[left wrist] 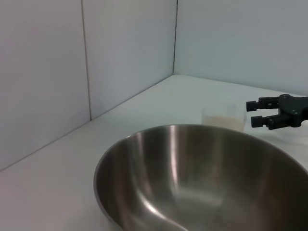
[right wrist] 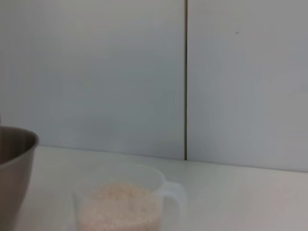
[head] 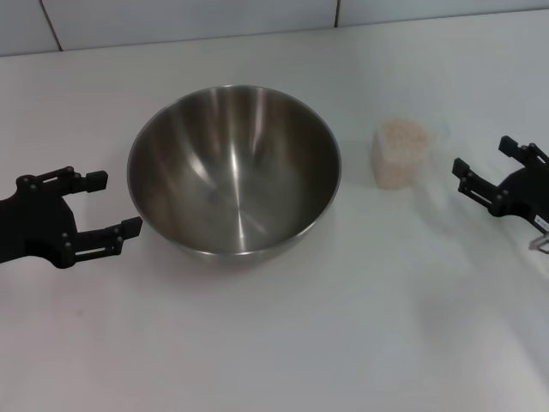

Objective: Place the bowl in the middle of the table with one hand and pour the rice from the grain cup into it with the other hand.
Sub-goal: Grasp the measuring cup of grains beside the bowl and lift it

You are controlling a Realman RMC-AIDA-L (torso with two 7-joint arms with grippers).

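The steel bowl (head: 233, 168) stands empty and upright on the white table (head: 283, 343), left of centre. The clear grain cup (head: 401, 152), full of rice (head: 401, 137), stands upright to the bowl's right. My left gripper (head: 113, 206) is open just left of the bowl, its fingers apart from the rim. My right gripper (head: 485, 167) is open to the right of the cup, not touching it. The left wrist view shows the bowl (left wrist: 202, 178), the cup (left wrist: 223, 118) behind it and the right gripper (left wrist: 255, 113). The right wrist view shows the cup (right wrist: 124, 202), its rice (right wrist: 120, 197) and the bowl's edge (right wrist: 14, 168).
A grey-white tiled wall (head: 257, 17) runs along the table's far edge. Bare tabletop lies in front of the bowl and the cup.
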